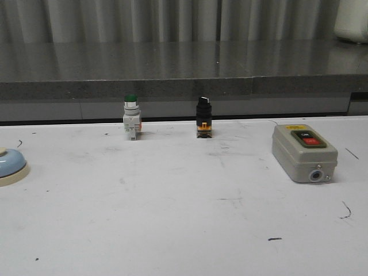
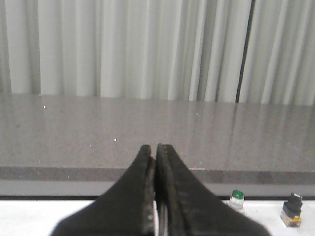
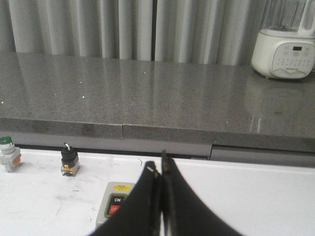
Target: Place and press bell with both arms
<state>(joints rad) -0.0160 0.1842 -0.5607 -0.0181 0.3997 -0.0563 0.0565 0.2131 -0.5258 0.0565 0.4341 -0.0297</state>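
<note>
Front view shows the bell [image 1: 10, 165] at the far left edge of the white worktop [image 1: 172, 218], partly cut off by the frame, well apart from the green-capped push button [image 1: 131, 117], the black selector switch [image 1: 203, 117] and the grey switch box [image 1: 304, 152]; neither arm appears here. Left wrist view shows the left claw [image 2: 156, 150] closed tip to tip on nothing, aimed over the grey counter [image 2: 147, 132], and the bell is out of sight. Right wrist view shows the right claw [image 3: 158, 169] likewise shut and empty above the switch box. The left arm, nearer the bell, should probably open wide and descend squarely over the cream base before closing, avoiding the slippery dome.
</note>
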